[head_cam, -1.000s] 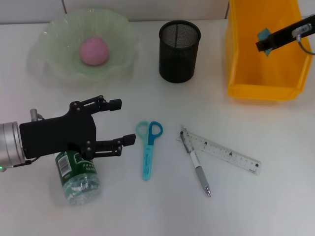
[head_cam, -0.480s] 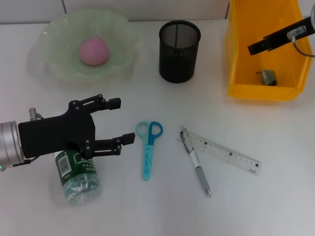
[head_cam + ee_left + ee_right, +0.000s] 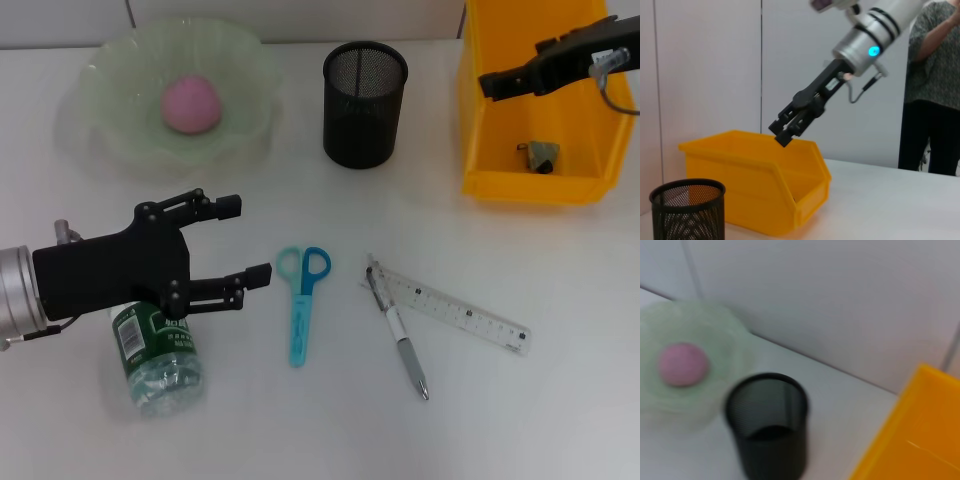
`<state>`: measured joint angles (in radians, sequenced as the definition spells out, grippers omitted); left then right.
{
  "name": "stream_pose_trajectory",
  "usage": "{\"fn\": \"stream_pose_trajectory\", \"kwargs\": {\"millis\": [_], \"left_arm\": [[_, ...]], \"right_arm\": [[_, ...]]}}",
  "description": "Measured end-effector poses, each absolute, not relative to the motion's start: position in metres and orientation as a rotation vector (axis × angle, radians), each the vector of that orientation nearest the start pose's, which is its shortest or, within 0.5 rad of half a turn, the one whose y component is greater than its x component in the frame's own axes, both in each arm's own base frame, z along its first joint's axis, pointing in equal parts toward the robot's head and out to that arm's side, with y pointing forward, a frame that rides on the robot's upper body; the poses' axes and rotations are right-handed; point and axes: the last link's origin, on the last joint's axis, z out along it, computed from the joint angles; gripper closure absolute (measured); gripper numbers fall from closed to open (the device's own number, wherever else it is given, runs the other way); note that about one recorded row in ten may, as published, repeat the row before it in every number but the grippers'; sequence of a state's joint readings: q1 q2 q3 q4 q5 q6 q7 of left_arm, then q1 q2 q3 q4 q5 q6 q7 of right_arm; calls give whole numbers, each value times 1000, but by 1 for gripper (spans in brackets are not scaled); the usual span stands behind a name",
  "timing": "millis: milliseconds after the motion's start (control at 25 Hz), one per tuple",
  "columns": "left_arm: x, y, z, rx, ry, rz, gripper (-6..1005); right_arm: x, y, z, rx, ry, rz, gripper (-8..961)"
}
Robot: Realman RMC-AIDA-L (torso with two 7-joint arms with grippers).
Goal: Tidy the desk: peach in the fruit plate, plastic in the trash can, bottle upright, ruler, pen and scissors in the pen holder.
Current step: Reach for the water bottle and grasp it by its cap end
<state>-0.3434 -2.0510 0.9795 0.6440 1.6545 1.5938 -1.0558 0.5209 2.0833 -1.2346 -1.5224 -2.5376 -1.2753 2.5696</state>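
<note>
A pink peach (image 3: 191,103) lies in the green fruit plate (image 3: 100,70). The black mesh pen holder (image 3: 365,103) stands empty at the back middle. A small piece of plastic (image 3: 541,155) lies inside the yellow bin (image 3: 520,185). My right gripper (image 3: 492,85) hangs open and empty above the bin; it also shows in the left wrist view (image 3: 781,134). The green-labelled bottle (image 3: 158,360) lies on its side at the front left. My left gripper (image 3: 245,238) is open just above and beyond it. Blue scissors (image 3: 302,305), a pen (image 3: 400,335) and a clear ruler (image 3: 455,312) lie flat on the desk.
The bin also shows in the left wrist view (image 3: 755,190), with the pen holder (image 3: 687,207) beside it and a person (image 3: 932,85) standing behind the table. The right wrist view shows the pen holder (image 3: 767,430), the plate (image 3: 715,330) and the bin's corner (image 3: 920,440).
My right gripper has let go of the plastic, which now lies in the bin, and has moved left and back. My left gripper has barely moved.
</note>
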Motion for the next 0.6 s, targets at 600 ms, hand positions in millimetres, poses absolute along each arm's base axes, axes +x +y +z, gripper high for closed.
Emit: {"fn": "stream_pose_trajectory", "kwargs": {"millis": [600], "left_arm": [[-269, 292, 17, -2634, -590, -884, 155]], "right_arm": [[188, 293, -4, -2642, 546, 450, 127]]}}
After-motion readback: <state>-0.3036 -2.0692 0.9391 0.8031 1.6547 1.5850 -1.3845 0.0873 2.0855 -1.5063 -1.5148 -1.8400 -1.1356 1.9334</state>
